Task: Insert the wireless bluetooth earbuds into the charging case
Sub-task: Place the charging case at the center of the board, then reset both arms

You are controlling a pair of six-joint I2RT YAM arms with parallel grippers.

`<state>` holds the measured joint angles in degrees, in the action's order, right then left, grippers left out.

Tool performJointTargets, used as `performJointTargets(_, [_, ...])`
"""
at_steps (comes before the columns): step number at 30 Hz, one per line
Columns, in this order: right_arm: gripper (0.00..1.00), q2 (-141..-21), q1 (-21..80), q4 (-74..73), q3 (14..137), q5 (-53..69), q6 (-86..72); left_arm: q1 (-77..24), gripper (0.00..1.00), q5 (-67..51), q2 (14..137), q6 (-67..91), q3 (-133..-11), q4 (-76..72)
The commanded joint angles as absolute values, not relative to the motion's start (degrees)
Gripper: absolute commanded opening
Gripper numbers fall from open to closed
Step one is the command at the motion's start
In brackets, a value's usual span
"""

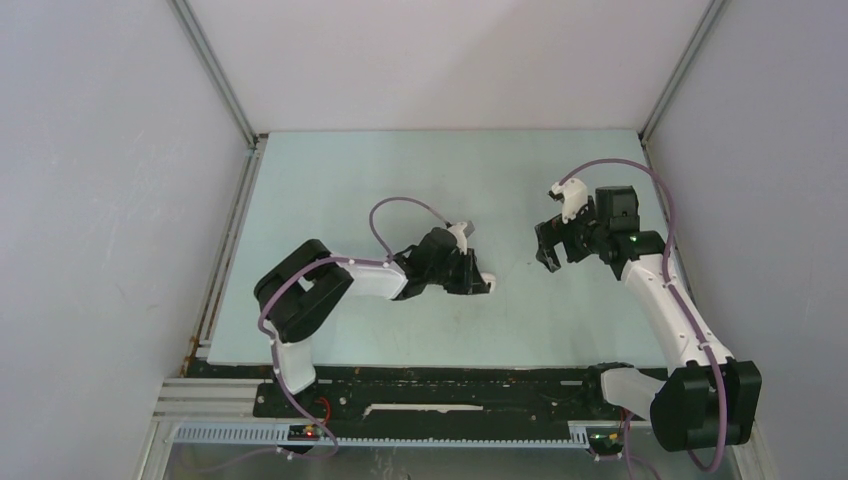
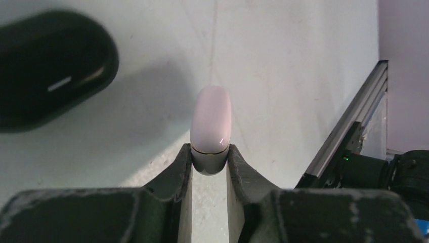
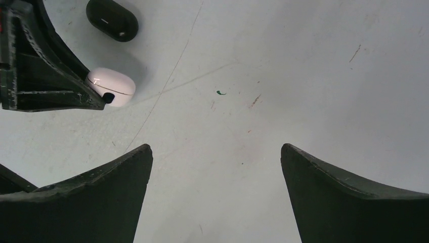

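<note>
My left gripper point(image 2: 210, 152) is shut on a white pill-shaped charging case point(image 2: 211, 126) with its lid closed, low over the pale table. From the right wrist the same white case point(image 3: 112, 86) shows between the left fingers point(image 3: 45, 76). A closed black charging case point(image 2: 50, 71) lies just beside it; it also shows from the right wrist as the black case point(image 3: 112, 20). My right gripper point(image 3: 216, 152) hangs open over bare table to the right, with nothing between its fingers. From above, the left gripper point(image 1: 483, 284) and right gripper point(image 1: 552, 245) stand a short way apart. The earbuds are out of view.
An aluminium rail point(image 2: 349, 126) runs along the table's near edge. White walls enclose the table point(image 1: 400, 180) on the left, back and right. A small green speck point(image 3: 219, 92) and faint scratches mark the surface.
</note>
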<state>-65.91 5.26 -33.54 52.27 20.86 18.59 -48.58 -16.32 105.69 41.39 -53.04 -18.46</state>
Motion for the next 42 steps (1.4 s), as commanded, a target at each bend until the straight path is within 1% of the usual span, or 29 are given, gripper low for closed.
performJointTargets(1, [1.00,-64.77,5.16,-31.43,52.13,22.06,19.31,-48.30,0.24,-18.53,106.57,44.53,-54.74,-14.31])
performJointTargets(5, [1.00,-65.05,5.74,-31.70,52.12,22.09,19.94,-47.67,0.25,-18.04,106.87,43.86,-54.78,-10.40])
performJointTargets(9, [1.00,-65.34,5.96,-31.98,52.12,22.73,20.36,-47.04,0.29,-16.92,106.64,42.38,-54.72,-6.50])
performJointTargets(12, [1.00,-65.89,6.01,-32.48,52.12,23.13,20.81,-46.31,0.35,-14.32,105.67,40.53,-54.75,-2.38])
performJointTargets(14, [1.00,-66.01,5.98,-32.54,52.12,23.20,20.90,-46.07,0.46,-12.50,104.95,39.13,-54.95,0.99])
performJointTargets(15, [1.00,-66.01,6.00,-32.52,52.12,23.25,20.92,-46.06,0.48,-11.77,104.74,38.27,-55.24,2.40])
performJointTargets(22, [1.00,-65.51,5.81,-32.85,52.13,23.29,21.24,-45.97,0.50,-4.79,103.14,32.58,-57.29,10.86])
performJointTargets(27, [1.00,-65.53,5.55,-32.88,52.12,23.38,21.26,-45.94,0.50,-0.80,100.08,29.96,-56.08,14.35])
performJointTargets(32, [1.00,-65.55,5.62,-32.66,52.12,23.55,20.90,-45.96,0.52,3.64,93.13,28.72,-54.14,17.80])
performJointTargets(35, [1.00,-65.26,5.37,-32.78,52.12,24.90,20.77,-45.97,0.55,6.73,86.97,28.04,-54.61,22.92])
performJointTargets(38, [1.00,-64.73,5.19,-32.03,51.96,25.32,20.24,-45.56,0.66,11.34,79.32,26.14,-56.97,29.25])
performJointTargets(39, [1.00,-64.47,5.20,-31.69,51.87,25.41,19.97,-45.31,0.94,12.93,77.17,25.08,-58.20,31.54])
performJointTargets(40, [1.00,-64.14,5.28,-31.46,51.86,25.62,19.77,-44.96,0.99,14.13,75.31,23.26,-59.73,33.57])
performJointTargets(42, [1.00,-63.52,5.41,-30.82,51.70,26.10,18.89,-43.70,1.00,16.94,71.96,20.84,-62.44,36.93])
